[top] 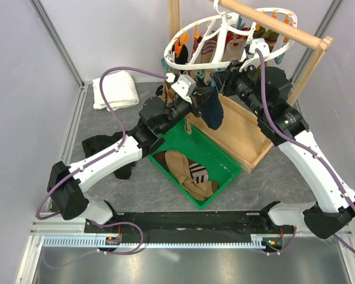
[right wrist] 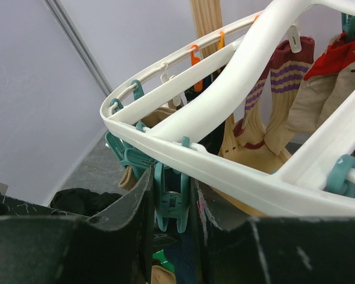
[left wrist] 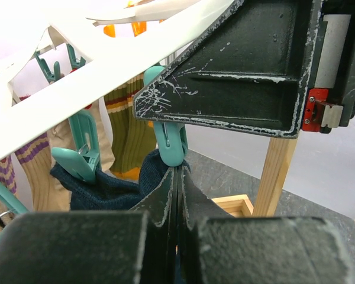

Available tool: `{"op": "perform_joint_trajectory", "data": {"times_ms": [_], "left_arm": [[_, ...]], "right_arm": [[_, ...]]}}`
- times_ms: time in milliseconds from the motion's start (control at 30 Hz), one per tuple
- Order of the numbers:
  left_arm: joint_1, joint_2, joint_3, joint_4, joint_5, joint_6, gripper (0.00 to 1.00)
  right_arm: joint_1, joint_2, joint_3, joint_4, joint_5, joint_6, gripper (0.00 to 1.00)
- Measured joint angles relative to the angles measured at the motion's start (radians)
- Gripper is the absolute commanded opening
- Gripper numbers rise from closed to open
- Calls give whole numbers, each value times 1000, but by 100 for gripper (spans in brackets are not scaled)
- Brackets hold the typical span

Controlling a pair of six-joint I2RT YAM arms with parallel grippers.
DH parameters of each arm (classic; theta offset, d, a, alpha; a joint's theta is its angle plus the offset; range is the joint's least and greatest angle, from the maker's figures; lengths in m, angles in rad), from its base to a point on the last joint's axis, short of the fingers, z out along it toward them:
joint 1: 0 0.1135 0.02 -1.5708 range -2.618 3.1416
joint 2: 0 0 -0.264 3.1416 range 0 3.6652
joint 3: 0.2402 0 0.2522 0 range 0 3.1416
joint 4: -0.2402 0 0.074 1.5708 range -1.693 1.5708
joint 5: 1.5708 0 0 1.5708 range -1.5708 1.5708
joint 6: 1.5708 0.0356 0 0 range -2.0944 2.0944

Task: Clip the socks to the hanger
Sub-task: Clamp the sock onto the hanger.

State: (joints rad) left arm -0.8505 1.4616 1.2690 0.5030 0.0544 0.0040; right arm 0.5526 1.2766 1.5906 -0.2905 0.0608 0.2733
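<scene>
The white hanger hangs from the wooden rail with several socks clipped on it. A navy sock dangles below its near rim. My left gripper is shut on that sock's top edge. In the left wrist view its tips sit right under a teal clip, with navy sock bunched beside them. My right gripper is shut on the same teal clip, its fingers pressing the clip's handles just below the hanger rim.
A green bin below holds a tan sock and a striped sock. The wooden stand's base tray sits behind it. A white towel lies at the back left and a black cloth heap by the left arm.
</scene>
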Motion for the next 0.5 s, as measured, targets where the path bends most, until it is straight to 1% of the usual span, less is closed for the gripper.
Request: {"op": "perform_joint_trajectory", "data": {"times_ms": [500], "left_arm": [[-1, 0, 1, -5, 1, 0, 2]], "right_arm": [[0, 0, -29, 41, 8, 2, 0]]}}
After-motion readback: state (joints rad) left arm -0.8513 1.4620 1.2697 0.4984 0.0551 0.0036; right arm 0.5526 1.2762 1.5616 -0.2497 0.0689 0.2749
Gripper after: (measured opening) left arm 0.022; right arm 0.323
